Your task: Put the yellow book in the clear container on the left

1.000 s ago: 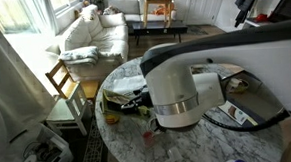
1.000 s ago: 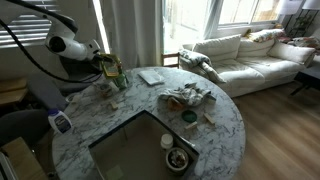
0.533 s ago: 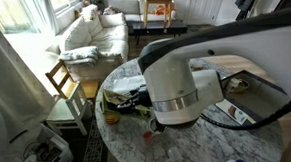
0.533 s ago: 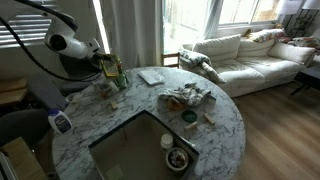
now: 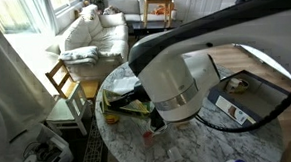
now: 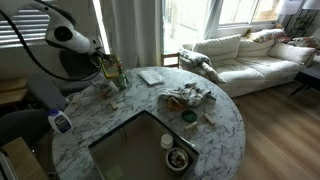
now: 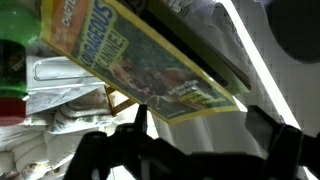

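The yellow book [image 7: 150, 60], its cover printed with a large picture, stands tilted across the top of the wrist view. It lies just past my gripper [image 7: 200, 130], which is open with nothing between its dark fingers [image 7: 140, 120]. In an exterior view the gripper [image 6: 104, 64] hovers at the table's far left edge beside the book [image 6: 113, 72]. The clear container [image 6: 151, 77], flat and whitish, lies on the marble a little further along the table's far edge. My arm [image 5: 171, 85] fills the middle of an exterior view and hides part of the table there.
A heap of clutter [image 6: 186, 97] sits mid-table, with a small cup [image 6: 168, 142] and a round bowl [image 6: 177, 158] nearer the front. A dark rectangular box [image 6: 135, 150] covers the near part of the round marble table [image 6: 225, 125]. A small bottle [image 6: 60, 122] stands at its left edge.
The arm has swung a little up and to the left in an exterior view. The gripper has stayed open by the book.
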Controlling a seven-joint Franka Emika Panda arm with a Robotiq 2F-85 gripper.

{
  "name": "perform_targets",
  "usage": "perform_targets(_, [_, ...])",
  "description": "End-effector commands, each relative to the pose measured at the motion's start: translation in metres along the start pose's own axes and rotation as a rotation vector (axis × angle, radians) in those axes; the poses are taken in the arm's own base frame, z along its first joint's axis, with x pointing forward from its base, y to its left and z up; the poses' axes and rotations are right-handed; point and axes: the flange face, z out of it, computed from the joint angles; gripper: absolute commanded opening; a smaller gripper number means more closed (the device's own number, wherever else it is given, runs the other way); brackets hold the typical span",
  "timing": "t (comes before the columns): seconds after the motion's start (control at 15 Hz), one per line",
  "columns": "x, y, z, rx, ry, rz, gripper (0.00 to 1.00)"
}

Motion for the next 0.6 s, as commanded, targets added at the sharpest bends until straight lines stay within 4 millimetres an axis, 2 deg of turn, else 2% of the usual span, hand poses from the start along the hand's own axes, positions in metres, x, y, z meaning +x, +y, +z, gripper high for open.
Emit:
perform_targets(0.0, [0.000, 0.000, 0.001, -0.001, -0.005, 0.008, 1.00])
perform_targets(0.27, [0.001, 0.000, 0.001, 0.000, -0.002, 0.003, 1.00])
perform_targets(0.53, [0.009, -0.027, 0.013, 0.019, -0.019, 0.012, 1.00])
